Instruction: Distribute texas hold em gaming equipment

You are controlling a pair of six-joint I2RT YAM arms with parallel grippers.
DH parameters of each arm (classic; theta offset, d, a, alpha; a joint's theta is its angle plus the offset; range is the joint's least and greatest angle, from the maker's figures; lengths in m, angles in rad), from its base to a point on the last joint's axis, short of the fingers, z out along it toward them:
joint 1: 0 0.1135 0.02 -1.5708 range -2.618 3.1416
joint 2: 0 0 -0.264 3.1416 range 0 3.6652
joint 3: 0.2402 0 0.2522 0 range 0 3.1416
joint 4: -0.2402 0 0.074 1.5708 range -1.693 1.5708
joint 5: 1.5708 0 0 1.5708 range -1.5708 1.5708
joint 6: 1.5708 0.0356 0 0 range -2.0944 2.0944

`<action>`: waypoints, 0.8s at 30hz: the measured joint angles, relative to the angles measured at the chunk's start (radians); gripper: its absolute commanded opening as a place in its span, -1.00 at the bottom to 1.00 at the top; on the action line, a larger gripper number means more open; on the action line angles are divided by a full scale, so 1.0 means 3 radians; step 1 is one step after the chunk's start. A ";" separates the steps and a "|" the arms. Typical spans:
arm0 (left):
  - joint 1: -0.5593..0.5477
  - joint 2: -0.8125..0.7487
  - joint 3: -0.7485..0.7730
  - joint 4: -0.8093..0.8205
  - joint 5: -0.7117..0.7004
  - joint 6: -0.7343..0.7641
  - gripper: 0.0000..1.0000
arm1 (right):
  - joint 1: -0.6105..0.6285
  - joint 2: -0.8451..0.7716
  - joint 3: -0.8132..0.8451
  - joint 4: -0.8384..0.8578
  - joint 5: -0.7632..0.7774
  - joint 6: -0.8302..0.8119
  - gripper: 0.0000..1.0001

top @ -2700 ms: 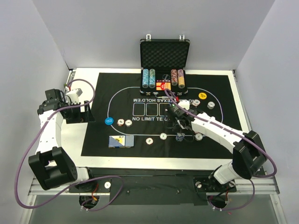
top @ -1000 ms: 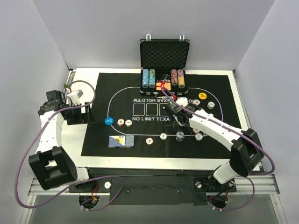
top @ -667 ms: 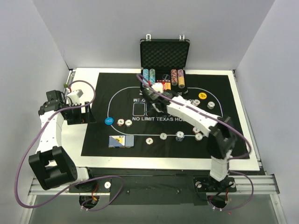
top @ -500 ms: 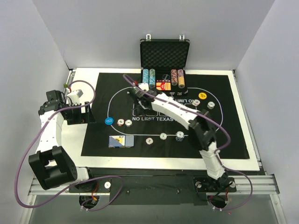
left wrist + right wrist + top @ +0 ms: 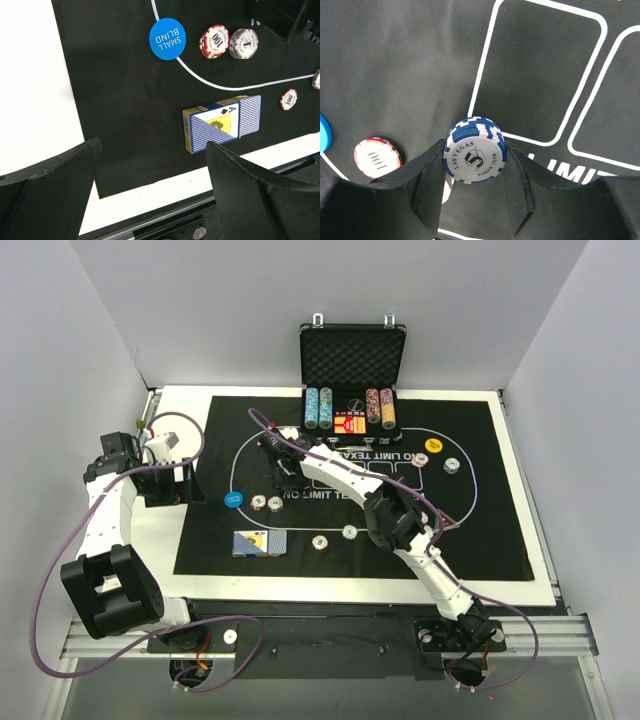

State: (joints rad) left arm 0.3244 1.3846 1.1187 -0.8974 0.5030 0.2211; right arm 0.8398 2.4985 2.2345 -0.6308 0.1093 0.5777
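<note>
My right gripper is shut on a short stack of blue-and-white "5" poker chips, held above the mat beside a printed card outline. In the top view this gripper hangs over the mat's left-centre, just above the red 100 chip and grey chip. The blue "SMALL BLIND" button lies left of them. A blue-backed deck of cards lies near the mat's front edge. My left gripper is open and empty at the mat's left border.
The open black case at the back holds rows of chips. A yellow button and a chip lie on the mat's right side. Two single chips sit near the front. The right arm's elbow hangs over the front-right mat.
The right arm has swung from the mat's right-centre across to the left-centre, carrying the blue chips. The left arm has stayed put.
</note>
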 measured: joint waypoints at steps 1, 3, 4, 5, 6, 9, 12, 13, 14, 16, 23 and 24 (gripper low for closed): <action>0.0000 0.0005 0.0000 0.0000 0.0000 0.0001 0.95 | -0.0005 0.0017 0.0006 0.0031 -0.0015 0.0003 -0.25; 0.0000 0.0006 0.0000 0.0001 -0.0001 0.0003 0.95 | -0.0005 0.0050 0.0018 0.0067 -0.0034 0.0004 -0.24; 0.0000 0.0006 0.0000 0.0000 0.0000 0.0004 0.95 | -0.0005 0.0066 0.0034 0.0085 -0.0046 0.0005 -0.23; 0.0000 0.0006 0.0000 0.0001 -0.0001 0.0004 0.95 | -0.0005 0.0090 0.0056 0.0099 -0.0069 0.0006 -0.20; 0.0000 0.0008 0.0000 0.0001 0.0000 0.0005 0.95 | -0.0008 0.0109 0.0097 0.0103 -0.0084 0.0010 -0.19; 0.0000 0.0011 0.0000 0.0004 0.0000 0.0005 0.94 | -0.0027 0.0179 0.0230 0.0158 -0.0169 0.0029 -0.07; 0.0000 0.0017 0.0000 0.0010 0.0000 0.0004 0.94 | -0.0036 0.0249 0.0312 0.0230 -0.0251 0.0069 0.11; 0.0000 0.0018 0.0000 0.0013 0.0000 0.0004 0.95 | -0.0039 0.0261 0.0324 0.0235 -0.0270 0.0078 0.15; 0.0000 0.0018 0.0000 0.0014 0.0000 0.0004 0.94 | -0.0045 0.0261 0.0329 0.0253 -0.0313 0.0090 0.19; 0.0000 0.0018 0.0000 0.0014 0.0000 0.0004 0.95 | -0.0050 0.0261 0.0329 0.0277 -0.0374 0.0095 0.25; 0.0000 0.0018 0.0000 0.0015 0.0004 0.0004 0.94 | -0.0071 0.0037 -0.0042 0.0381 -0.0362 0.0080 0.32; 0.0000 0.0018 0.0000 0.0015 0.0004 0.0004 0.95 | -0.0085 -0.0041 -0.0159 0.0373 -0.0338 0.0079 0.33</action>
State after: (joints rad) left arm 0.3244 1.3899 1.1187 -0.8928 0.5041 0.2222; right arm 0.8143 2.4863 2.1868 -0.5190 0.0078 0.6014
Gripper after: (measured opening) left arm 0.972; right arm 0.651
